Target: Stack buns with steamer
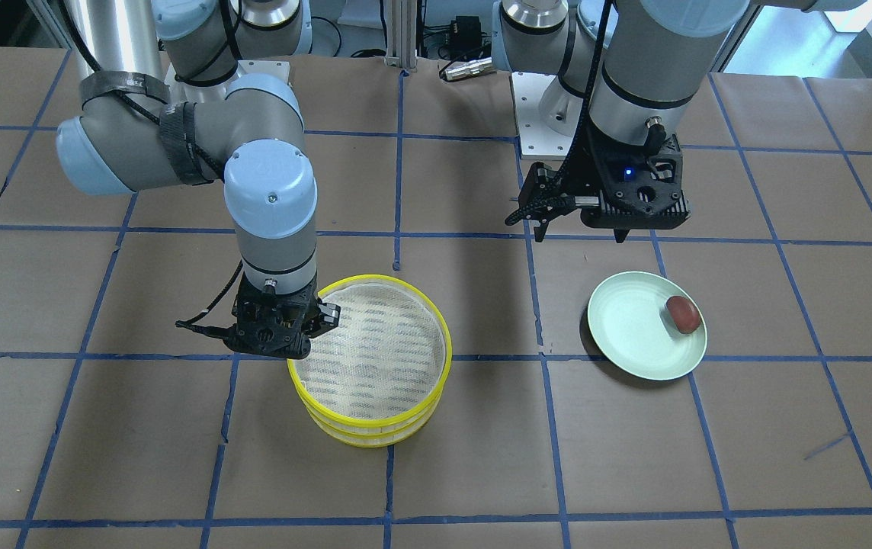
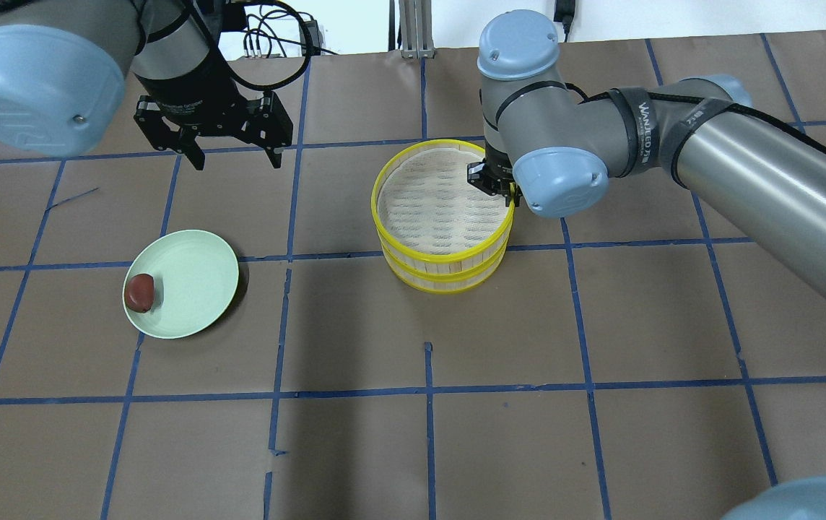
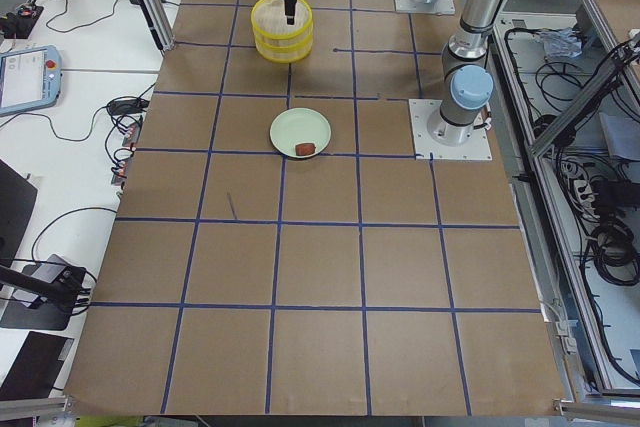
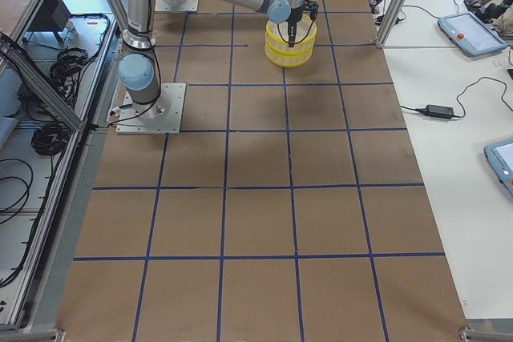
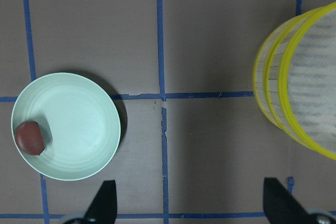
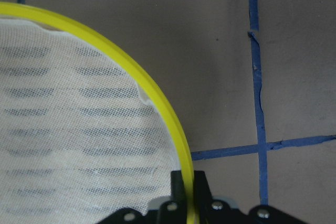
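Two yellow-rimmed steamer trays [image 1: 372, 428] stand stacked near the table's middle, the top one lined with white mesh and holding nothing. My right gripper [image 1: 308, 345] is shut on the top tray's rim [image 6: 157, 103], one finger inside and one outside. The reddish-brown bun [image 1: 683, 314] lies at the edge of a pale green plate [image 1: 634, 339]. My left gripper [image 1: 581, 233] is open and empty, hovering above the table on the robot's side of the plate. The white bun is out of view.
The stack [image 2: 443, 272] and the plate [image 2: 200, 285] stand about two tiles apart on brown paper with blue tape lines. The left wrist view shows the plate [image 5: 79, 129], the bun [image 5: 30, 137] and the stack's side [image 5: 273, 87].
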{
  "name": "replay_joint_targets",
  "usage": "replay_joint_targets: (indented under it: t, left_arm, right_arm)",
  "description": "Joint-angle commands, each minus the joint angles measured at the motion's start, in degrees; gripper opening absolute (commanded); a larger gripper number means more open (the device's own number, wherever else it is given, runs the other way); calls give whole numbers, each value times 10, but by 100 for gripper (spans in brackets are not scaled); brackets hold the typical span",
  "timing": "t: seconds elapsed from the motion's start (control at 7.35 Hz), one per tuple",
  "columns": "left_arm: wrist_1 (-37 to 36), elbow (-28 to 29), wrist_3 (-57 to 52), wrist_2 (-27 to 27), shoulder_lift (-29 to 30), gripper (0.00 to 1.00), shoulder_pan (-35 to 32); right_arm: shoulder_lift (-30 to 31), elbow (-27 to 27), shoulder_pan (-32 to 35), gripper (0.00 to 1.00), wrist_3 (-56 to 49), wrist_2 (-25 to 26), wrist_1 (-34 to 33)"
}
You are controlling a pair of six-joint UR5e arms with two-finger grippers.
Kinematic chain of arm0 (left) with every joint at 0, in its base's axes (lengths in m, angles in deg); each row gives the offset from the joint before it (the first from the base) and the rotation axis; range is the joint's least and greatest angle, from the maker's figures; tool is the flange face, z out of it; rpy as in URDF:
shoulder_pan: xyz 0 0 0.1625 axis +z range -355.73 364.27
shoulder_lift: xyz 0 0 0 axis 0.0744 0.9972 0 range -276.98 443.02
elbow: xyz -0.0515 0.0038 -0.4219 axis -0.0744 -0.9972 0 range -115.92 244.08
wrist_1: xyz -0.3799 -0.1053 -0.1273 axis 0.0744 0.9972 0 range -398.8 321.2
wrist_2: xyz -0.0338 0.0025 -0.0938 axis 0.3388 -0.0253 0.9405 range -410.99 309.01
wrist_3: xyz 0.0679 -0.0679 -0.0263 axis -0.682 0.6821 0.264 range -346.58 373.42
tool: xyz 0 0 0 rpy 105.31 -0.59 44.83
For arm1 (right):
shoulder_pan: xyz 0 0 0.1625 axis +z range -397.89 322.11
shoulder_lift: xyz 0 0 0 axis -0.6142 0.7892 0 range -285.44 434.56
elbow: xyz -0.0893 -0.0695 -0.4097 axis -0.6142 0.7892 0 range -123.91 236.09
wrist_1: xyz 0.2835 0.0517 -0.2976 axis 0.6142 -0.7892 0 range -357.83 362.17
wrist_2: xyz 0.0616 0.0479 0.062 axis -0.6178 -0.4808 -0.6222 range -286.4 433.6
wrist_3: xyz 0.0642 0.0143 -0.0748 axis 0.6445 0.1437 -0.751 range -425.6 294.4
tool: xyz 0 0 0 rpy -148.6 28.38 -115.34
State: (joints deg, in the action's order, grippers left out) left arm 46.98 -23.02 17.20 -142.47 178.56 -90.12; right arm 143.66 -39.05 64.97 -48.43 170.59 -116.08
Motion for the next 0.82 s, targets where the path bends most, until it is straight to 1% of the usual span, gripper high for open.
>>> replay_joint_targets:
  t: [0.0,0.14,0.27,0.41,0.54,0.68]
  left_arm:
    - [0,0,0,1,0,97,0]
    - [0,0,0,1,0,97,0]
    - [0,0,0,1,0,97,1]
    - [0,0,0,0,0,97,0]
    - [0,0,0,0,0,98,1]
    - [0,0,-1,-1,0,98,1]
  right_arm:
    - [0,-2,0,10,1,-1,0]
    - [2,-2,0,42,1,-3,0]
    - [7,-2,-3,99,-1,-6,7]
    - [16,2,-7,100,1,-8,10]
    - [46,0,-10,100,0,-8,30]
    - [61,2,-19,100,-10,-8,45]
